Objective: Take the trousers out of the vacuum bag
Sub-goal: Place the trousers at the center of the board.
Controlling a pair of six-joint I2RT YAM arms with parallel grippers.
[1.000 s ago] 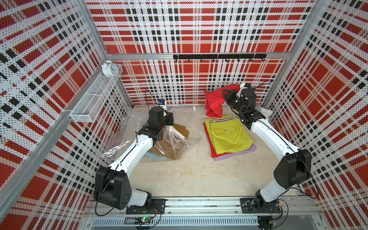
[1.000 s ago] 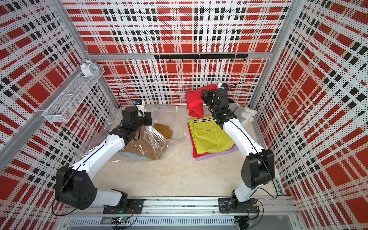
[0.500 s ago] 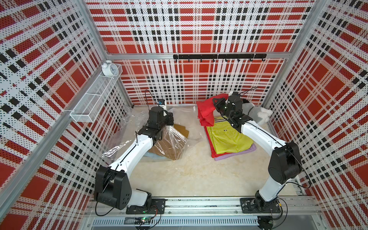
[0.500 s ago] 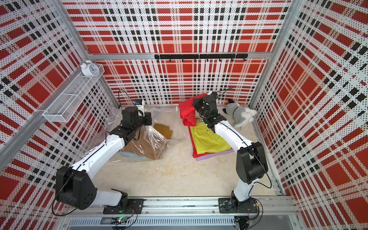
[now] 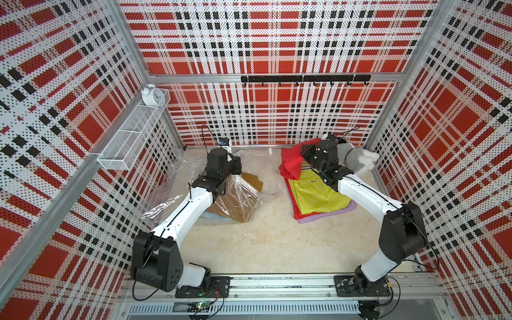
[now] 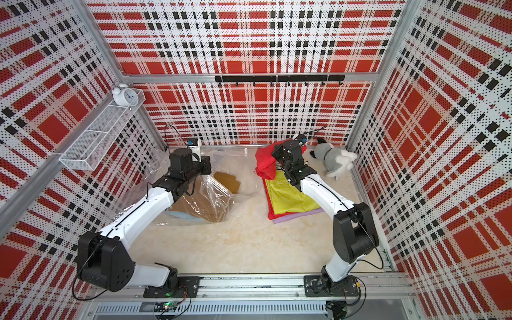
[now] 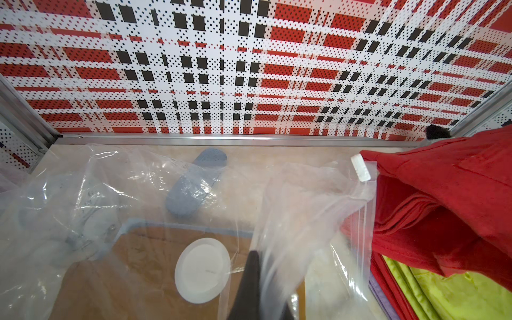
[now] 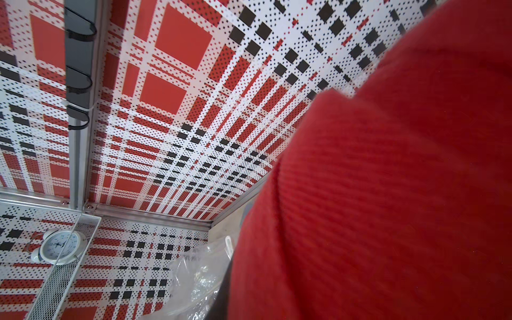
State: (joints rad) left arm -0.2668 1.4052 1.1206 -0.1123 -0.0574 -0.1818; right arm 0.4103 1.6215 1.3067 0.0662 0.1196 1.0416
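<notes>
Partly done: two pairs in the bag, a red pair in the air

On the desk's left half, toward the rear-left corner, the vacuum bag [image 5: 163, 194] lay crumpled, with mustard-brown trousers [image 5: 231, 206] and a light-blue pair [image 5: 212, 217] inside it. The left tool [image 7: 253, 266] was pinched shut on a fold of the bag's film, just beside the white valve cap [image 7: 202, 270], tenting the plastic up over the cloth. Near the desk's right edge a stack lay outside the bag: yellow-green trousers [image 5: 315, 194] on top, a red layer beneath, lilac trousers [image 5: 327, 217] at the bottom. The right tool [image 5: 302, 155] was closed on red trousers [image 5: 289, 163], which hung bunched over the stack's rear end, near the plush toy [image 5: 357, 160] in the rear-right corner.

The cloth looked soft and light. Taken by one layer it would probably sag and unfold, so a folded edge with all layers together seemed the better hold. The film looked slick and crinkly, likely to cling and drag.
</notes>
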